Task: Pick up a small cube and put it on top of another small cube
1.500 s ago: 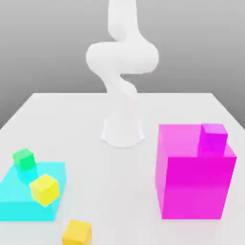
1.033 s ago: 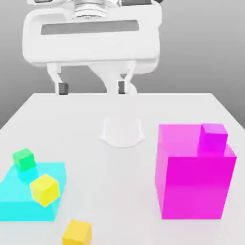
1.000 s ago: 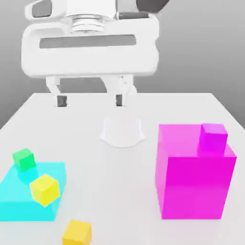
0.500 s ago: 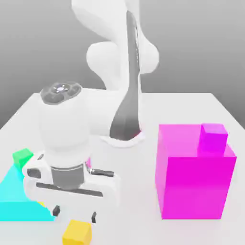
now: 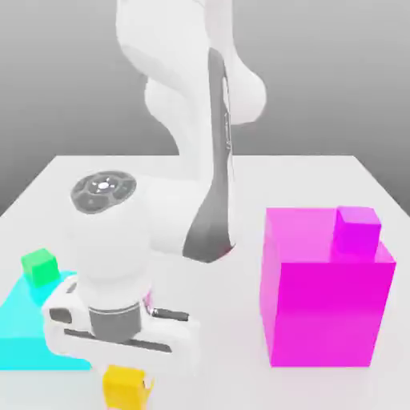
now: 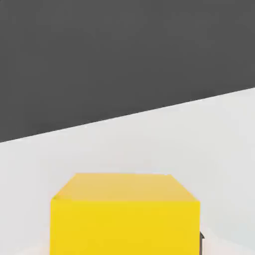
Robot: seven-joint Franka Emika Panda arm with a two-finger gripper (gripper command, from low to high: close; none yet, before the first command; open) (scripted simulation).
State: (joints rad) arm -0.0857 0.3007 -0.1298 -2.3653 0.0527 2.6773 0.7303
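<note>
The amber cube (image 5: 125, 387) sits at the near edge of the white bench (image 5: 320, 180), directly under the hand, and the fingers (image 5: 145, 383) are clamped on it, one to each side. The green cube (image 5: 39, 266) lies away toward the exterior view's left and farther back (on top of the cyan slab (image 5: 24, 332)). The arm reaches forward and low, wrist pointing straight down.

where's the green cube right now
In the exterior view the green cube sits far on that view's left, at the back edge of the cyan slab, just beside the white arm and well away from the big magenta block.
</note>
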